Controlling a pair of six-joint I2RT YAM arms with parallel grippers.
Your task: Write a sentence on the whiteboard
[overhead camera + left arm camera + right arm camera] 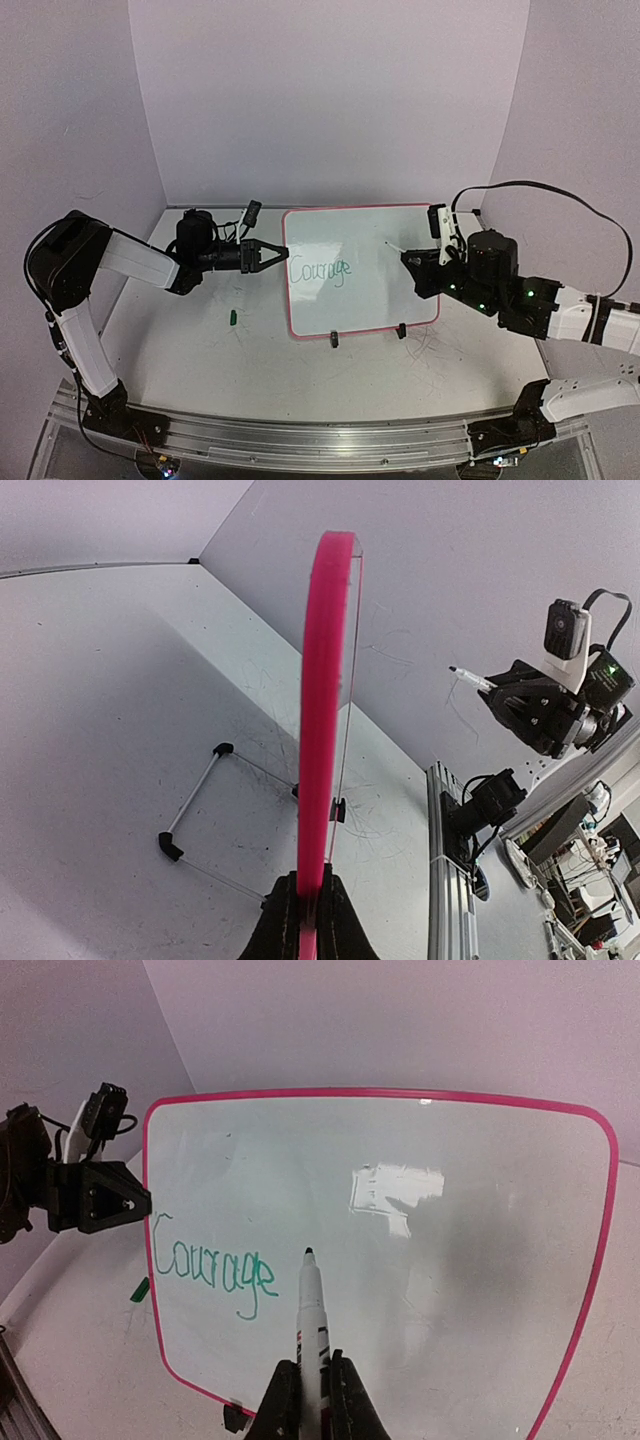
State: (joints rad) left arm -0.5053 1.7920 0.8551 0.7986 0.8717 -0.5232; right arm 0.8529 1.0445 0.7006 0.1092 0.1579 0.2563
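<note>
Pink-framed whiteboard (450, 1290) (sentence (212, 1265) in green)

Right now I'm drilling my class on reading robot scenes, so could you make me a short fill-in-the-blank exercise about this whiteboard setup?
1. The only word on the whiteboard reads ____.
2. That writing is ____ in colour.
3. The right claw is shut on a ____.
4. The left claw grips the board's ____ frame.
Missing words: Courage; green; marker; pink.

One word can be read: "Courage", in green handwriting. It is the sentence (213, 1268) on the whiteboard (450, 1290), at the lower left of the white face, near the pink frame. Red and black print on the marker (312, 1335) barrel is too small to read.
</note>
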